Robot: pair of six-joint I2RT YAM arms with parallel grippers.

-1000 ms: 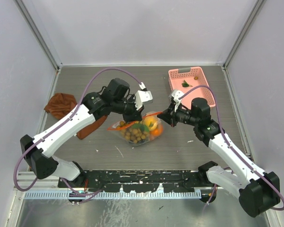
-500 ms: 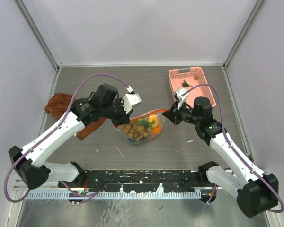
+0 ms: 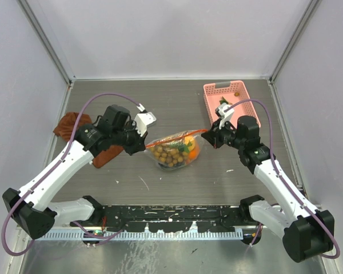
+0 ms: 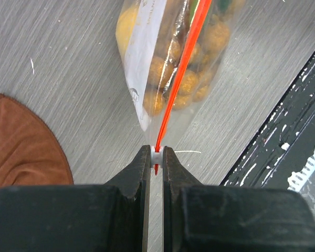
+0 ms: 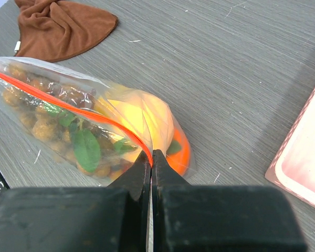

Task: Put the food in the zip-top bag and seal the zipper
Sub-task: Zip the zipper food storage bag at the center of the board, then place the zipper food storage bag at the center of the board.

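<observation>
The clear crinkly plastic zip-top bag (image 3: 172, 149), with toy fruits (image 3: 167, 156) inside, is found between the arms. Its thin orange-red zipper strip (image 3: 174, 138) is stretched left-to-right. One end is pinched in the narrowed left gripper (image 4: 156, 157), the other in the closed right gripper (image 5: 151, 157). Sealing is judged to run along this axis.

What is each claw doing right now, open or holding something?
Left gripper: closed, pinching one end of the zipper.
Right gripper: closed, pinching the zipper's other end.

Left end effector (image 4: 156, 153) pinched shut — right end effector (image 5: 151, 155) likewise.
</observation>
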